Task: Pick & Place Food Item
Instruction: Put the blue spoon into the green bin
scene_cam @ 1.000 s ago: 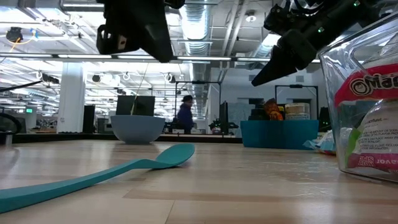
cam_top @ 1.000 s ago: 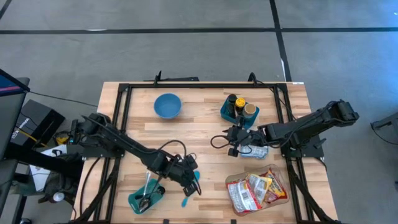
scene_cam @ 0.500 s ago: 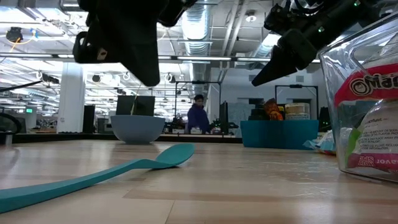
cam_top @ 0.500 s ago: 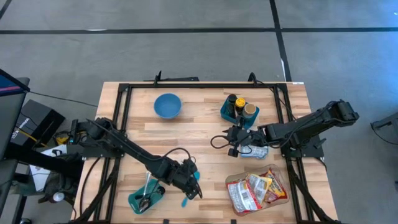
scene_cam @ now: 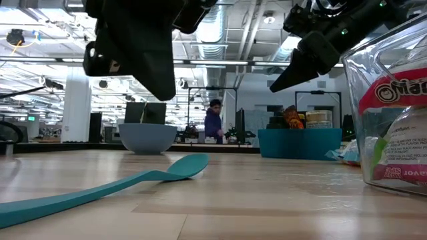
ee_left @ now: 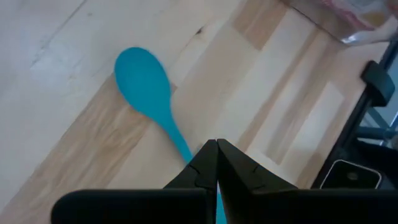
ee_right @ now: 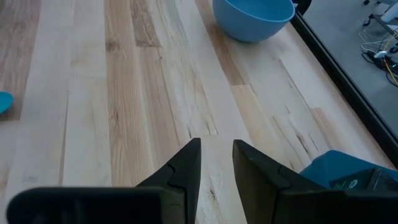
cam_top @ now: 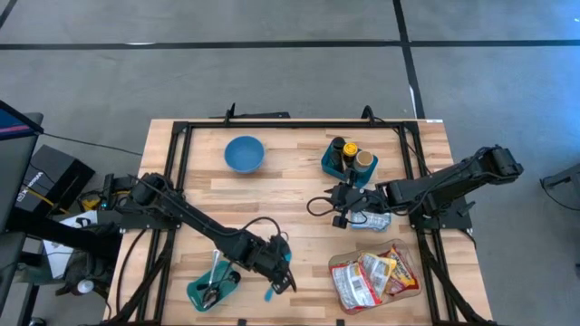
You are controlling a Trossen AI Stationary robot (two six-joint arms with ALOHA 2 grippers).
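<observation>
left arm lower over the spoon, right arm unmoved

since the earlier frames your left gripper [cam_top: 282, 274] has slid down toward the lower edge of the high view and now hangs over the teal spoon [cam_top: 280, 274]; its fingers are pressed together and hold nothing. your right gripper [cam_top: 337, 207] has not shifted: it sits mid-frame with a narrow gap between its fingers, gripping nothing.

the food item nearest the right gripper is a crinkled whitish packet [cam_top: 374, 220], lying flat on the table [cam_top: 299, 195] right of centre in the high view, mostly under the right arm, so its print cannot be read.

around it you have a teal bin [cam_top: 347, 162] of jars just above, a clear tub [cam_top: 374, 279] of snack packs at the lower right, a blue bowl [cam_top: 244, 152] at the upper left, and a teal holder [cam_top: 213, 285] with utensils at the lower left. the right arm itself covers part of the packet.

the packet's long axis runs left to right in the high view. the spoon's bowl points to the upper left in the left wrist view [ee_left: 144, 83], its handle passing under the fingers.
</observation>
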